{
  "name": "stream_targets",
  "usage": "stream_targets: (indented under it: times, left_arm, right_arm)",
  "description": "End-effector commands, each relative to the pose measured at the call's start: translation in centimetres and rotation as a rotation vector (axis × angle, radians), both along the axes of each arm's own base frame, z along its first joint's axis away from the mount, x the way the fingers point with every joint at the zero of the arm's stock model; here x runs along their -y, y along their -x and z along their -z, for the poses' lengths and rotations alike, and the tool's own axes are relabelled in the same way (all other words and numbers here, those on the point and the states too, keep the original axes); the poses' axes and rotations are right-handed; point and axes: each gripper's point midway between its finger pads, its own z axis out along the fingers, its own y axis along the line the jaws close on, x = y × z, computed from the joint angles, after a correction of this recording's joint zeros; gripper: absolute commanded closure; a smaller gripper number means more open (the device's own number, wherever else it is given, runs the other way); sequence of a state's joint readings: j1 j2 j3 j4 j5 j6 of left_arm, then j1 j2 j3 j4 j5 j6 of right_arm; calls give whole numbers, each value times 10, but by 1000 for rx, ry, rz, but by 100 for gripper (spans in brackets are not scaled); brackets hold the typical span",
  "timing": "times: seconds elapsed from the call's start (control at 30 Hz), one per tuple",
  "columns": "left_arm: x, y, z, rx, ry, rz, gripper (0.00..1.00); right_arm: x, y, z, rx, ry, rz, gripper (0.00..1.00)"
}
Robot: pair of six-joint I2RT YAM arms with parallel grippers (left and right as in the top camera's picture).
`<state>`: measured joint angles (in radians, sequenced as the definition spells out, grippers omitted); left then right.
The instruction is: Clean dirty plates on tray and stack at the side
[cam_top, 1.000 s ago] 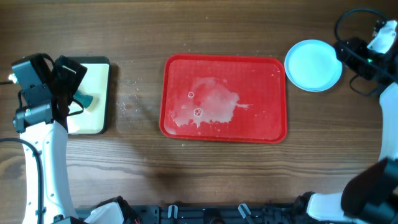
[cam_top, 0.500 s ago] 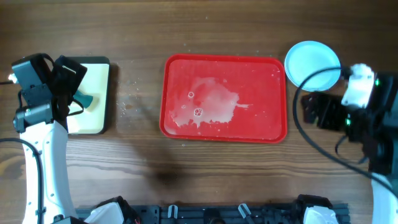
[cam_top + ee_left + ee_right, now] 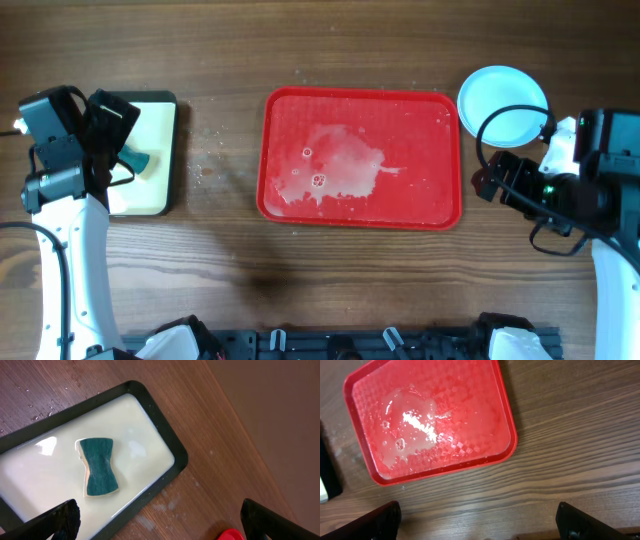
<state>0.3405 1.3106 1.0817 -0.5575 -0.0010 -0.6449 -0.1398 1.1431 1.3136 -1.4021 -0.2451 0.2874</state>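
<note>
The red tray (image 3: 440, 205) lies mid-table with only a foamy wet smear on it, and it shows again in the right wrist view (image 3: 500, 415). The plates (image 3: 503, 105) sit stacked on the wood off the tray's far right corner, pale blue on top. How many are in the stack I cannot tell. My right gripper (image 3: 486, 185) (image 3: 485, 527) hovers open over bare wood between the tray's right edge and the stack, holding nothing. At the far left my left gripper (image 3: 112, 135) (image 3: 165, 525) stands open and empty over the small tray.
A dark-rimmed cream tray (image 3: 150, 195) (image 3: 165, 435) at the left holds a green sponge (image 3: 138, 160) (image 3: 100, 466). Water droplets speckle the wood (image 3: 210, 160) between the two trays. A black rail (image 3: 330, 345) runs along the front edge.
My right arm has left the plates at the far right and swung down and left to beside the tray's right edge, its jaws opening wide. The left arm is still.
</note>
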Motion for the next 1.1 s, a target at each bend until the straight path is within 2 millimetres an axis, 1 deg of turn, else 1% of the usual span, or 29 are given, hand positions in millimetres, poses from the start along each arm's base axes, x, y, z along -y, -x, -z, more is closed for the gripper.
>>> stream_targets:
  times: [0.0,0.07,0.13,0.17,0.23,0.3,0.4,0.47,0.53,0.57,0.63,0.7,0.77,0.83,0.97,1.07]
  left_arm:
    - [-1,0,0,2,2,0,0]
    - [-1,0,0,2,2,0,0]
    - [-1,0,0,2,2,0,0]
    - [-1,0,0,2,2,0,0]
    - [-1,0,0,2,2,0,0]
    - [-1,0,0,2,2,0,0]
    - [-1,0,0,2,2,0,0]
    - [-1,0,0,2,2,0,0]
    - [-1,0,0,2,2,0,0]
    - [-1,0,0,2,2,0,0]
    - [-1,0,0,2,2,0,0]
    - [-1,0,0,2,2,0,0]
    - [-1,0,0,2,2,0,0]
    - [-1,0,0,2,2,0,0]
    - [-1,0,0,2,2,0,0]
    - [-1,0,0,2,2,0,0]
  right_arm:
    - [6,-7,5,-9,34,8,0]
    - [11,-13,-4,53,67,16,0]
    - [12,-17,-20,154,86,12,0]
    - [12,-17,-31,220,101,1,0]
    - [12,-11,-48,305,127,-14,0]
    - [12,0,-62,374,144,-10,0]
    - [14,11,-77,447,171,9,0]
    - [14,12,-89,533,178,18,0]
    - [14,10,-93,607,172,41,0]
    - [13,9,-87,658,158,62,0]
    - [7,3,-62,712,141,50,0]
    - [-1,-5,-46,790,127,16,0]
    - [-9,-10,-37,878,117,-15,0]
    - [-18,-11,-27,972,104,-48,0]
    - [-20,-8,-6,1062,103,-51,0]
    - [-22,-10,6,1101,95,-55,0]
